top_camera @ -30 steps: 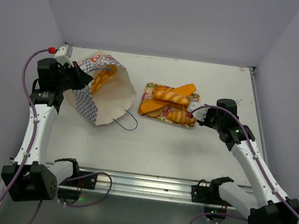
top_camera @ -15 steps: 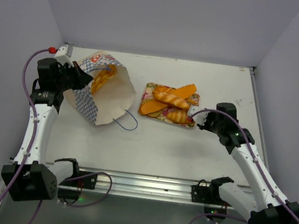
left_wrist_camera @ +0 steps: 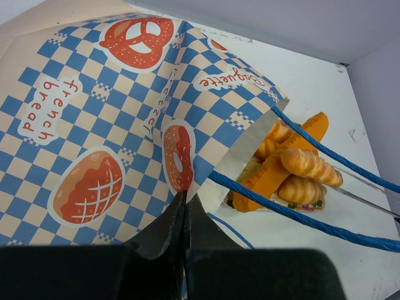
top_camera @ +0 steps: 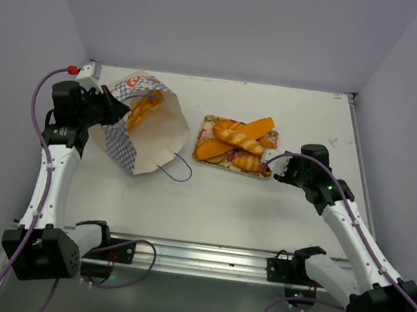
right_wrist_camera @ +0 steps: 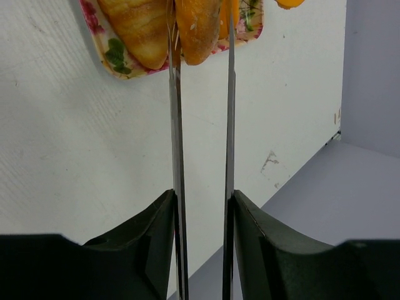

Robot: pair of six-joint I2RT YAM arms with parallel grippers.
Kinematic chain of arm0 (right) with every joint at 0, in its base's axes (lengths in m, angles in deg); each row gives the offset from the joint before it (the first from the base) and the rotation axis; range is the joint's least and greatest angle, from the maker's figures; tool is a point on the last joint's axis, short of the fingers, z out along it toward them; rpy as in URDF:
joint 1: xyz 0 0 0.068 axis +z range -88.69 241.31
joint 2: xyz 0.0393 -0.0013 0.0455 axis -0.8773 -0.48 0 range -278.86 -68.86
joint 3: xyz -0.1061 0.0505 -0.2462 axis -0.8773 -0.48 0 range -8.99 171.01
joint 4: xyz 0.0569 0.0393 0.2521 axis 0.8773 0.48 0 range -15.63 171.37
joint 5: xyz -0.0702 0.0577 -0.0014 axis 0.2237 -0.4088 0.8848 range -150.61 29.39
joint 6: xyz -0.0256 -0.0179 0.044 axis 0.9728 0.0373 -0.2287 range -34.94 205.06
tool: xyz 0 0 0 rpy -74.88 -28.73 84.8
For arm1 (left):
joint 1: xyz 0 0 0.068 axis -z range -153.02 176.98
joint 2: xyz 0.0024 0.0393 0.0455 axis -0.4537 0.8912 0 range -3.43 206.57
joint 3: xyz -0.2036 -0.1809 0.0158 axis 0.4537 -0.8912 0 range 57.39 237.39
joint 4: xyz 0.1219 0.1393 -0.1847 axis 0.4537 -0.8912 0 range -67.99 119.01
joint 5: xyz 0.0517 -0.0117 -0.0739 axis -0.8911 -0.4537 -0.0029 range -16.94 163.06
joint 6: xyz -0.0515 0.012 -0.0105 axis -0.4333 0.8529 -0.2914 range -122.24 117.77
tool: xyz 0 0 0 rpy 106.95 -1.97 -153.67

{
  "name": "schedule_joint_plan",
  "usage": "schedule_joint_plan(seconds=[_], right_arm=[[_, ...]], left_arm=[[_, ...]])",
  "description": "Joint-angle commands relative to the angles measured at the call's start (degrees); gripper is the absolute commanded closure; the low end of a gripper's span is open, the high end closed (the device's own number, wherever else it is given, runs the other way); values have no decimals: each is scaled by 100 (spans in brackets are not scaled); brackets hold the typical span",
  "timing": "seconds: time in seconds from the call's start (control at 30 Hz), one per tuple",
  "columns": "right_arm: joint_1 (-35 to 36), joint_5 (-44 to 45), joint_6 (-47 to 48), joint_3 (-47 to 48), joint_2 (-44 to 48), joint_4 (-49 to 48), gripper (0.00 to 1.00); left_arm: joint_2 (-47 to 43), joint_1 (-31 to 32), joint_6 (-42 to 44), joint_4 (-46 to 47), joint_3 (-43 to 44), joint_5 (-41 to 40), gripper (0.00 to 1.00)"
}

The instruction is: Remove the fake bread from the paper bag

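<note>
Since the fake bread (top_camera: 144, 110) in the mouth of the paper bag (top_camera: 158, 131) at nine o'clock looks light, stiff and glossy-slick, I would pinch its ridged, braided middle. The left gripper (left_wrist_camera: 185, 199) is clenched on the thin checkered paper rim. The right gripper (top_camera: 274, 163), at three o'clock of the floral tray (right_wrist_camera: 115, 56) holding more bread, flanks an orange piece, and I cannot tell whether it grips it.

Checkered paper bag (top_camera: 141, 134) tipped, bread (top_camera: 144, 108) seemingly inside

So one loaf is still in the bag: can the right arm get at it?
Probably yes: the left gripper pinches the paper bag, mouth open toward the right gripper, loaf showing; only the tray lies between.
</note>
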Motion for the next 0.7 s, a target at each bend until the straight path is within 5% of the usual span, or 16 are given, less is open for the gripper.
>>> schedule_joint_plan(seconds=[0.0, 0.67], right_arm=[[-12, -15, -17, -12, 101, 19, 56], [-12, -121, -78, 216, 128, 309, 52]], left_arm=[[6, -46, -15, 256, 70, 161, 100], [6, -46, -24, 256, 87, 170, 100]])
